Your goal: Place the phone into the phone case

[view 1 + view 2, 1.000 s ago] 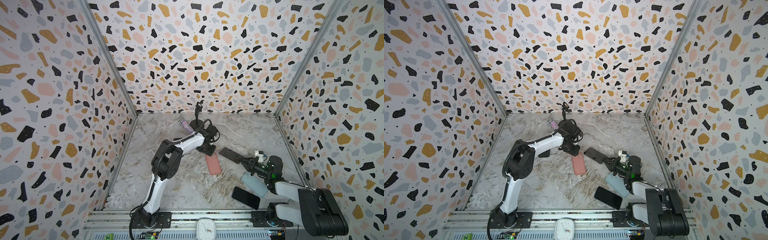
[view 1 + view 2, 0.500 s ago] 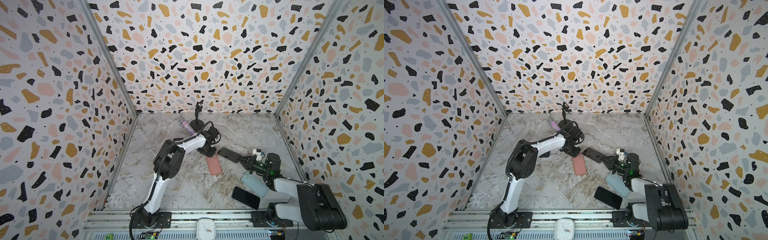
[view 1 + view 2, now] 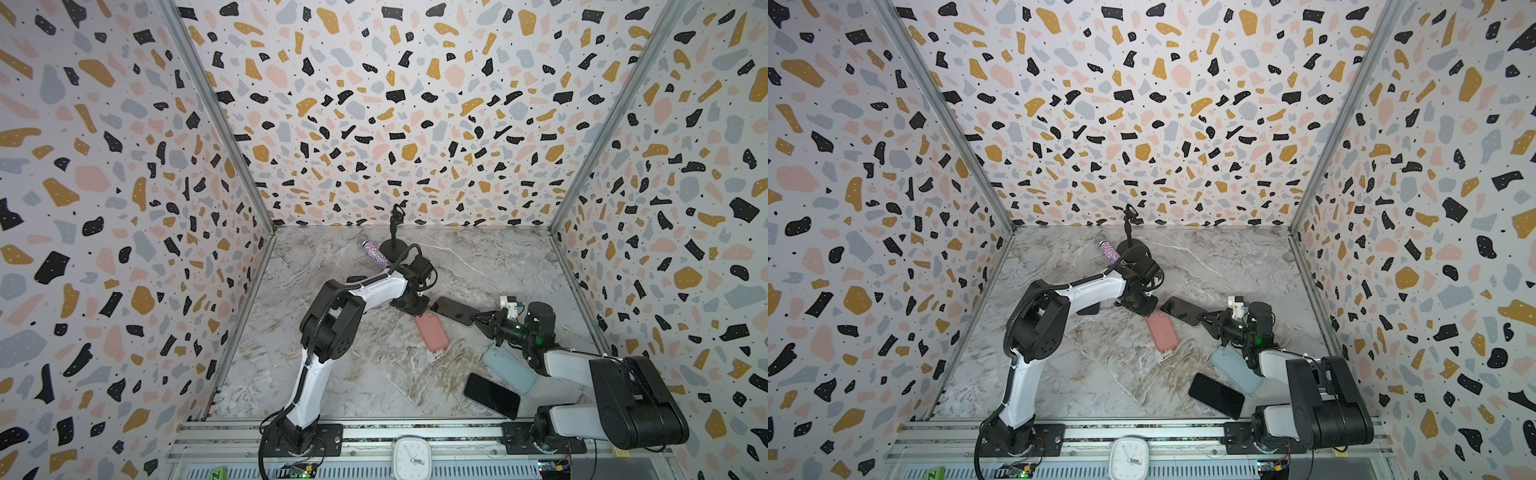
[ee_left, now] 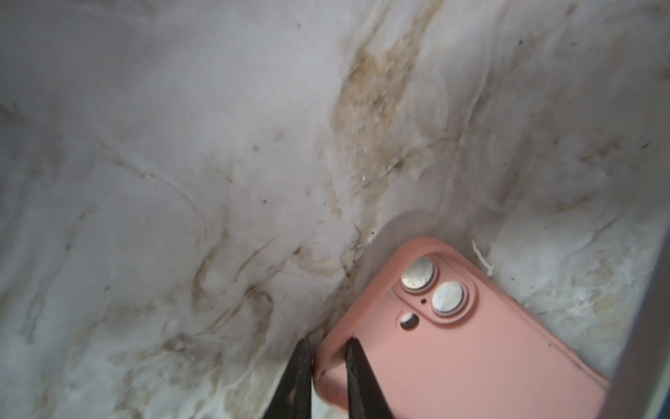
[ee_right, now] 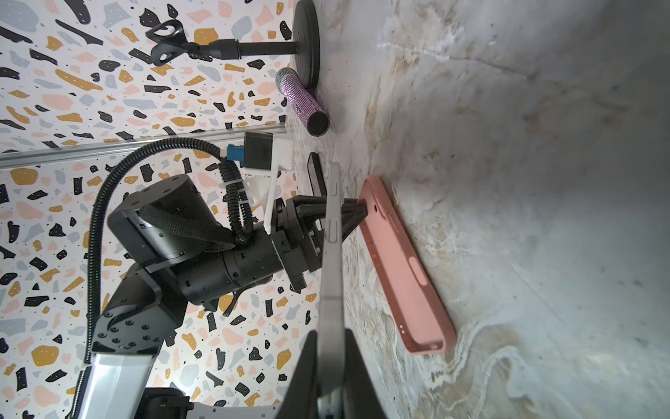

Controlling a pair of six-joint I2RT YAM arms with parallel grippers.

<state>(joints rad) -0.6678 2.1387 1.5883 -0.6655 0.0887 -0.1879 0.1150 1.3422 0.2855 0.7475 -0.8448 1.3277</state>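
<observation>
The pink phone case (image 3: 432,332) (image 3: 1163,332) lies on the marble floor with its open side facing up (image 4: 471,344). My left gripper (image 3: 415,309) (image 4: 328,344) points down at the case's far end, its two fingers closing on the case's rim there (image 5: 359,208). The phone (image 3: 453,309) (image 3: 1181,311), dark and grey-edged, is held by one end in my shut right gripper (image 3: 478,319) (image 5: 330,333). The phone (image 5: 331,254) is held roughly flat, well above the floor, close beside the case's far end and apart from it.
A light blue case (image 3: 509,370) and a black phone (image 3: 491,395) lie near the right arm's base. A glitter microphone (image 3: 374,252) and a black stand (image 3: 395,245) sit at the back. Another dark flat object (image 5: 315,174) lies beyond the left gripper.
The left gripper's jaws are closing on the pink case's rim. The right gripper has carried the phone a little farther back and left, toward the case's far end.
</observation>
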